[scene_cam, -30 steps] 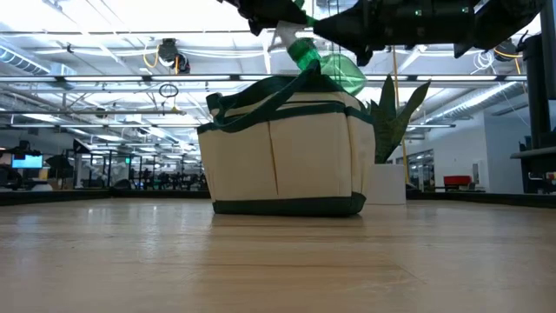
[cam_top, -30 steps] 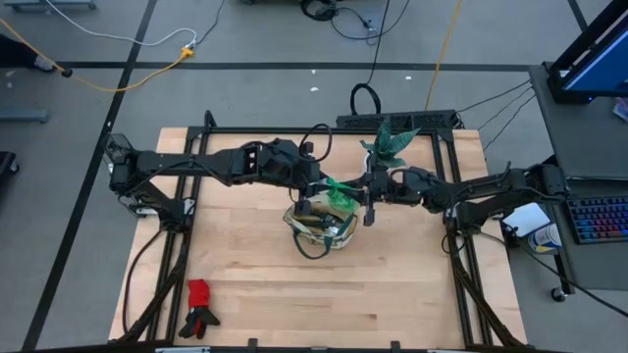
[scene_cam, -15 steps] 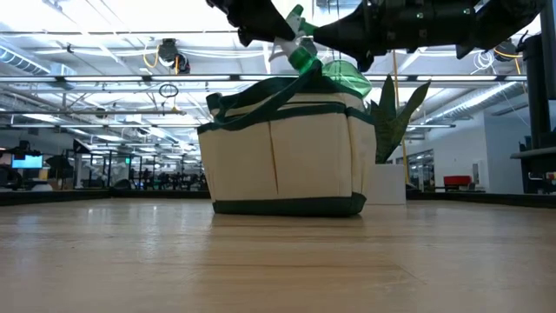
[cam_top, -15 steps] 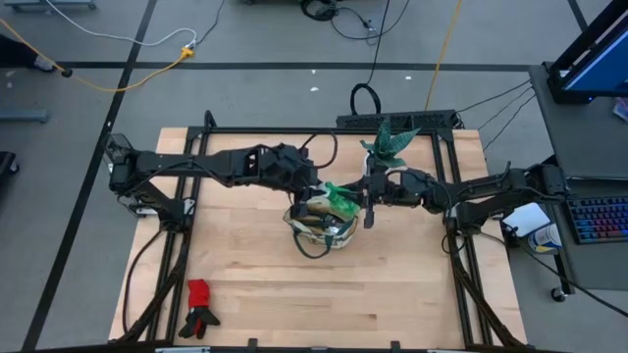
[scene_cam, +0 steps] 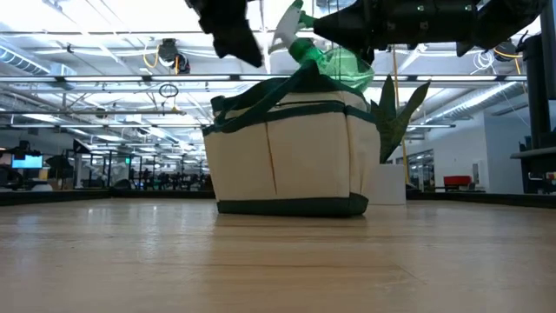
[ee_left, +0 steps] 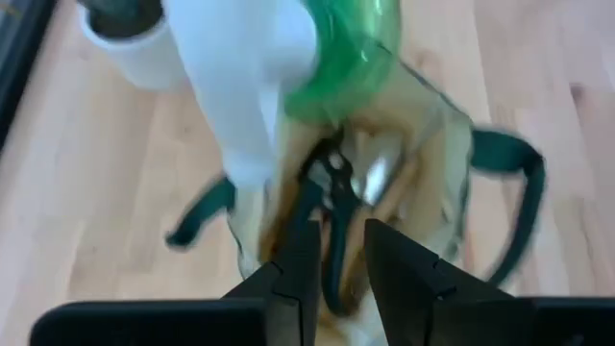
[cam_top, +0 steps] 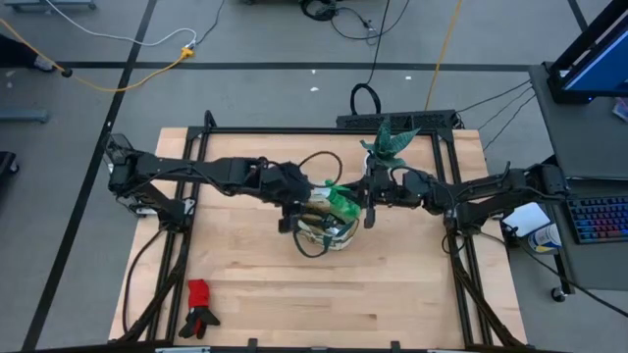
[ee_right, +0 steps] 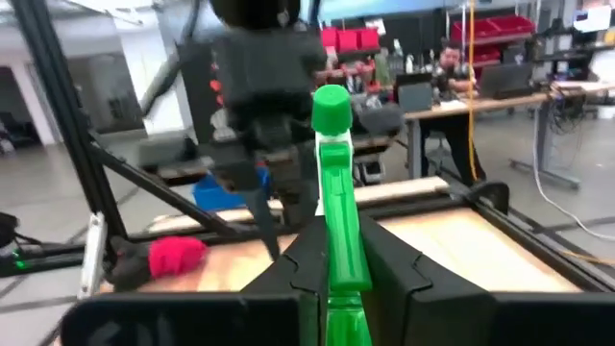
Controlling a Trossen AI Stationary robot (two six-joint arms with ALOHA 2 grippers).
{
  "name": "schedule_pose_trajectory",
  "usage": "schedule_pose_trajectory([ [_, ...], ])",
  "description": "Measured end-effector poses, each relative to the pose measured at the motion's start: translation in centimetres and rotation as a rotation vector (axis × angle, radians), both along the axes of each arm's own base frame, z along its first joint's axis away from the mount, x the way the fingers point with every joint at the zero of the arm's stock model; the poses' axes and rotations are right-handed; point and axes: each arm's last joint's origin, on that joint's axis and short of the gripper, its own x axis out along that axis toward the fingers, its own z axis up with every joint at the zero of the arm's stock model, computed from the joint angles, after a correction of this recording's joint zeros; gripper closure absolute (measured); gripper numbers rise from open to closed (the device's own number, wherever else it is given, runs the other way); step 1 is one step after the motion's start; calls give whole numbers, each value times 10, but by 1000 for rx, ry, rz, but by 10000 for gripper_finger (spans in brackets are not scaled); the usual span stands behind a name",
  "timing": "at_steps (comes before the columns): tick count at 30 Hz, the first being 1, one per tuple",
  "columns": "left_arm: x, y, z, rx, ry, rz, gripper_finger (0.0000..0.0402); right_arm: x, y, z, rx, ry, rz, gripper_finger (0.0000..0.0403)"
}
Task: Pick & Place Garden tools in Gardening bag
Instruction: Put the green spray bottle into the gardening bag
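The gardening bag (cam_top: 321,226) stood upright near the middle of the table (cam_top: 245,294), its beige wall and dark green trim showing plainly in the low view (scene_cam: 291,161). The right gripper (ee_right: 332,259) was closed on the green spray bottle (cam_top: 341,201), its two dark fingers pressed against the bottle's sides in the right wrist view, with the green top of the bottle standing up between them. The bottle hung tilted just above the bag's rim on the side toward the right arm, its white spray head pointing up and away from that arm. The left gripper (cam_top: 290,209) hovered over the bag's opposite edge, and in the left wrist view its fingers (ee_left: 298,259) stood a little apart with nothing between them. Below those fingers the bag's mouth lay open, and inside it were dark-handled pruning shears (ee_left: 332,192) among other tools too blurred to tell apart. The spiky plant (cam_top: 390,142) in its white pot (scene_cam: 387,184) stood just behind the bag. The red-and-black gloves (cam_top: 201,306) lay near the table's front corner on the left arm's side, well apart from the bag.
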Motion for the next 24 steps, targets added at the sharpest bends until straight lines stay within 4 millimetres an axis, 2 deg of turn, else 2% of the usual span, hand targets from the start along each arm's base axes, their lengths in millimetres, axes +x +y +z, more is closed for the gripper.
schedule_pose_trajectory([
  [4, -5, -5, -3, 9, 62, 14, 313, 0, 2, 4, 0, -39, 8, 370],
  [12, -11, -11, -6, 109, 123, 44, 314, 0, 3, -2, 108, 9, -5, 372],
  [19, -28, -8, 11, 184, 102, 101, 314, 0, 3, -1, 169, 3, 2, 374],
  [24, -46, -5, 32, 244, 32, 173, 314, 2, 6, 4, 181, -15, -8, 372],
])
